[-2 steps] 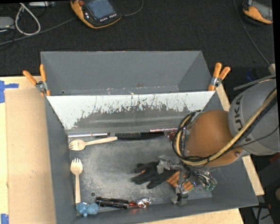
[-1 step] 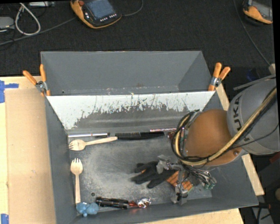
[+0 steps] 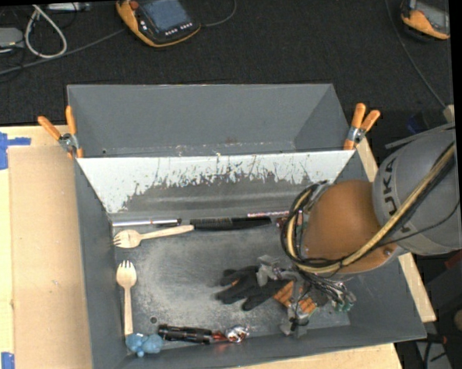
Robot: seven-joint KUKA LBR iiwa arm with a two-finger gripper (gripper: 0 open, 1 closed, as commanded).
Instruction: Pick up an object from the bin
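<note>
Found hand (image 3: pixel 303 312) down near floor of grey metal bin (image 3: pixel 203 119), tucked under arm's orange wrist cover (image 3: pixel 339 224) w/ black cables. Couldn't tell whether open, closed or gripping anything.

Noted closest to hand: black, limp, glove-like fabric thing (image 3: pixel 249 288), just beside hand on view-left side. Couldn't confirm contact. Spotted small orange piece (image 3: pixel 283 294) betw. glove thing and hand, kind unclear. Took glove thing as likeliest pick, by nearness only.

Farther off from hand, same side: crinkled shiny wrapper scrap (image 3: pixel 239 335), then black pen-like stick (image 3: pixel 185 333), then small blue rubbery figure (image 3: pixel 143 345) in far corner. Well apart from hand: two pale wooden forks, one upright along side wall (image 3: pixel 127 291), one across at back (image 3: pixel 152 235).

Handling, as judgement:
- Judged glove thing light, soft, floppy, not fragile, not slippery.
- Expected sagging and draping once lifted.
- Reckoned best hold at thick bunched middle, not at a thin tip, prone to slipping out.
- Flagged risk of dragging orange piece along.

Writing: read "KU" on grey arm housing (image 3: pixel 389 184), remainder hidden. Made out no brand or label on bin items.
</note>
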